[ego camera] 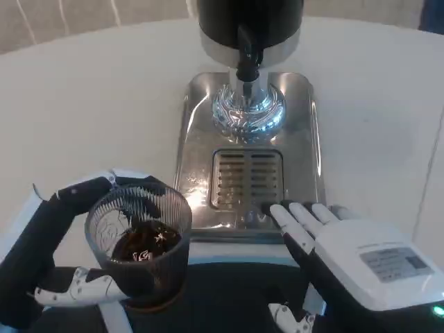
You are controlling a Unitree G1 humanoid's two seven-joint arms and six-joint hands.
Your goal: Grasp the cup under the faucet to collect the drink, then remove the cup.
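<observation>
Already clear of the faucet (247, 66), the cup (141, 239) sits low on the left of the head view, held by the left hand (83, 243) in front of the steel drip tray (305, 139) and well apart from the spout. It is a clear, ribbed tumbler with dark drink pooled in its lower part, so it looks partly filled, not brimming. The left hand wraps it from the side: black fingers (135, 186) curl round the far wall near the rim, and a white finger lies against the near side at the base.

As a judgement, the cup is light but top-open and thin-walled, probably stiff plastic or glass; the ribbed clear wall may be slippery, and any wetness would make it more so. Squeezing hard near the rim could flex or crack it, so the sounder hold is round the middle of the wall, kept upright so the drink does not slop.

The right hand (361, 260) rests with fingers extended and slightly spread at the tray's front edge, holding nothing. The dispenser (250, 21) stands at the back of the white desk (90, 90).
</observation>
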